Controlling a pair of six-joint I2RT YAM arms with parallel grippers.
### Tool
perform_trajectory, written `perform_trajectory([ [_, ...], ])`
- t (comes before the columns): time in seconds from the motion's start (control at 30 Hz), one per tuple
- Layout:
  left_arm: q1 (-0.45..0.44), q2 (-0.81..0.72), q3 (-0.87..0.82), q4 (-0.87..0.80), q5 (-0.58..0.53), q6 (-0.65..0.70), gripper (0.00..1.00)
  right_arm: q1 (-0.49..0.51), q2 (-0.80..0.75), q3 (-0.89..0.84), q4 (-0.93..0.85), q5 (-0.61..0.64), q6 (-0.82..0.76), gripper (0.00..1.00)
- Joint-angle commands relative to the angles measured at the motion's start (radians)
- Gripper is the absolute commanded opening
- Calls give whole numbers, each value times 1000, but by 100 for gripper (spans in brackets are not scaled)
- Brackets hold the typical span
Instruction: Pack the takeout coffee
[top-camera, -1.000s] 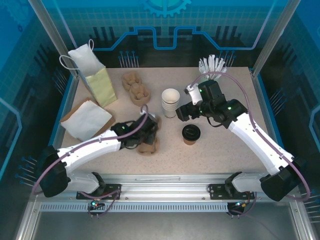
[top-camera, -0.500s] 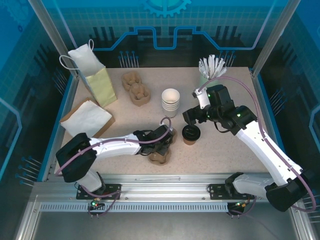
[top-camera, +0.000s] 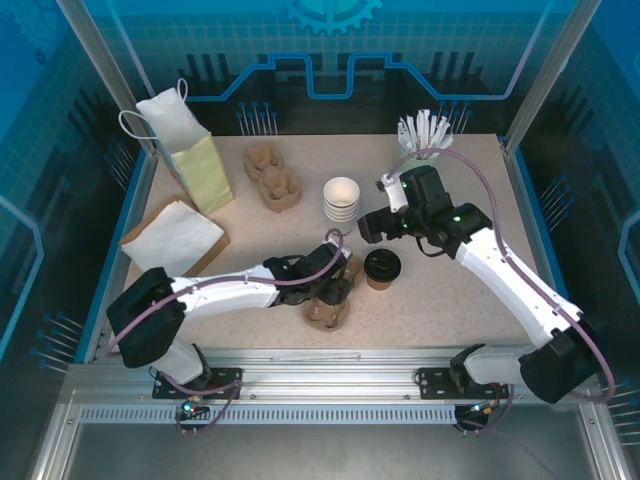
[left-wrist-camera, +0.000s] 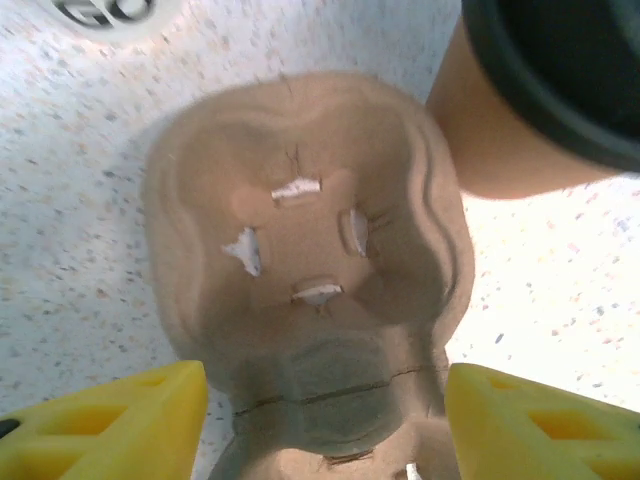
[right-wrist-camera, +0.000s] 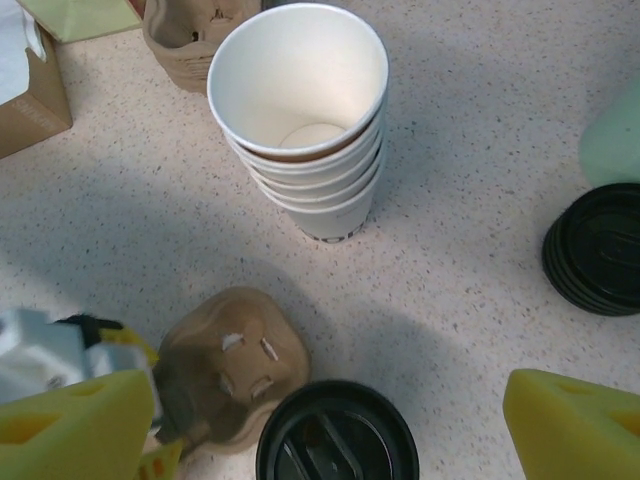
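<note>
Hovering over the table (top-camera: 430, 300), the right gripper (top-camera: 372, 229) sits just far of the takeout coffee (top-camera: 382, 267) with its jaws spread wide. In the right wrist view the black lid (right-wrist-camera: 337, 432) lies between the 2 yellow fingers (right-wrist-camera: 575, 425), clear of both.

The coffee stands upright near the table's centre, on the near side of the stack of white cups (top-camera: 341, 199). It is just beside the right end of a pulp cup carrier (top-camera: 325, 310).

The left gripper (top-camera: 336, 284) is low over that carrier, jaws spread, with 1 finger (left-wrist-camera: 100, 425) on each side of the carrier's narrow middle. Cannot tell if the pads touch it. The carrier lies flat, and the left wrist view shows 1 cup well with 4 slit tabs.

A 2nd carrier (top-camera: 272, 175) is at far left-centre. A paper bag (top-camera: 190, 150) stands at far left, with a flat white-and-brown packet (top-camera: 175, 240) at left, near of the bag. Spare black lids (right-wrist-camera: 595, 250) sit right of the white cups.
</note>
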Motion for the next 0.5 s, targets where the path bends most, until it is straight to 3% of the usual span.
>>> perform_trajectory([
  [0.0,87,-95,-12,39,58,0,66,-16,35,-22,99,-46,19,92],
  [0.07,171,-97,-25,104,155,-10,68,-20,55,-24,120,-56,32,92],
  [0.17,249,-35,-17,222,212,-2,72,-25,70,-25,131,-52,38,92],
  [0.47,300,163,45,465,163,55,74,-83,23,-59,110,-61,36,92],
])
